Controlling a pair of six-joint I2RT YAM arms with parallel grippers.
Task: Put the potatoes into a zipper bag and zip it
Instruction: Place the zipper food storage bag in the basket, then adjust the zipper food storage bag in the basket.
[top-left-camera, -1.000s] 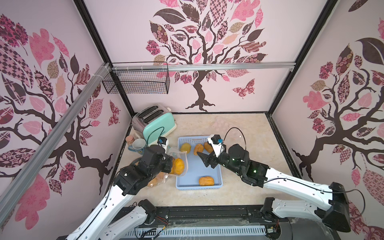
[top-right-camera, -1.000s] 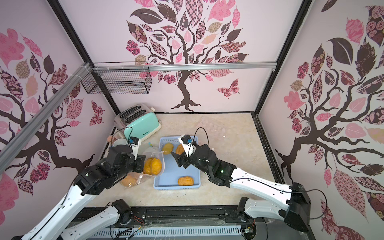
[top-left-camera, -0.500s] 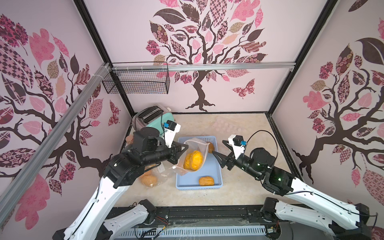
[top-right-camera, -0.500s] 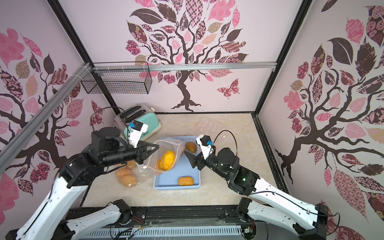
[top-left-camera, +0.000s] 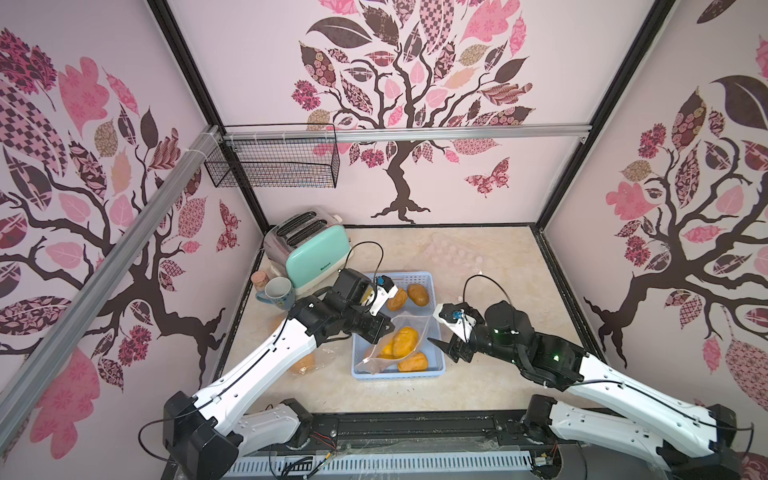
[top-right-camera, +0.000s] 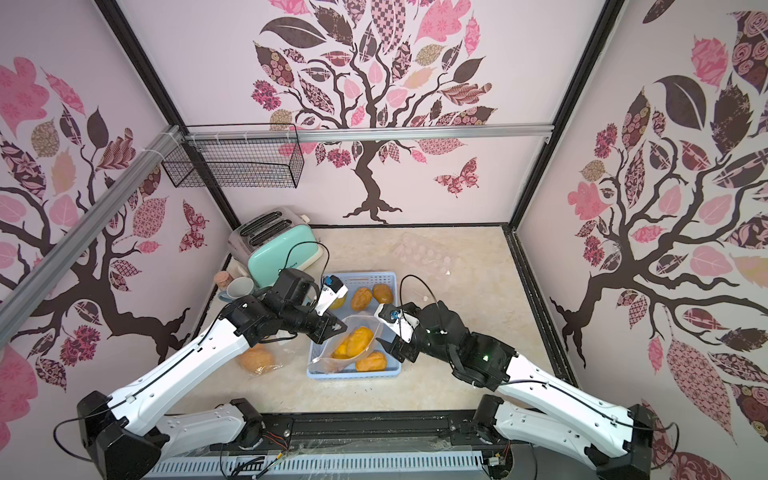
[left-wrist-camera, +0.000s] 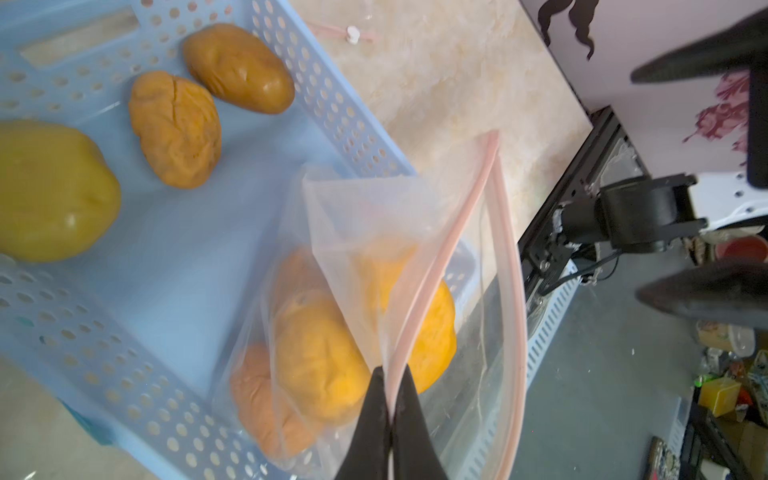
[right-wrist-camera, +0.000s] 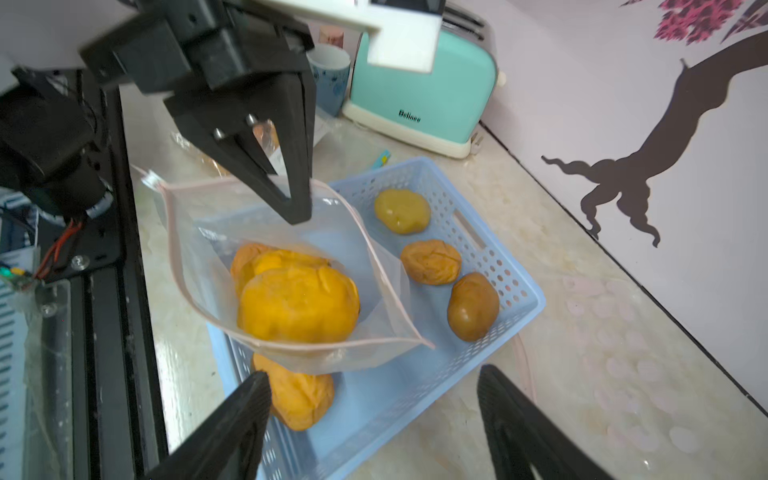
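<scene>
A clear zipper bag (top-left-camera: 409, 328) with a pink zip strip hangs mouth-open over the front of the blue basket (top-left-camera: 399, 374). My left gripper (left-wrist-camera: 390, 374) is shut on one side of the bag's (left-wrist-camera: 374, 216) zip edge. Orange potatoes (right-wrist-camera: 299, 307) lie inside the bag (right-wrist-camera: 199, 257). Loose potatoes (right-wrist-camera: 402, 210) (right-wrist-camera: 431, 262) (right-wrist-camera: 473, 306) sit at the basket's far end, and one (right-wrist-camera: 299, 395) lies under the bag. My right gripper (right-wrist-camera: 374, 399) stands open and empty by the basket's right side, its fingers (right-wrist-camera: 245, 407) apart from the bag.
A second clear bag with potatoes (top-right-camera: 257, 359) lies on the table under my left arm. A mint toaster (top-left-camera: 311, 249) and a mug (top-left-camera: 277, 293) stand at the back left. A wire basket (top-left-camera: 274, 162) hangs on the wall.
My left gripper carried the bag from the basket's left edge up and over the basket, then lower. The right gripper drew back from the basket's middle to its right side.
</scene>
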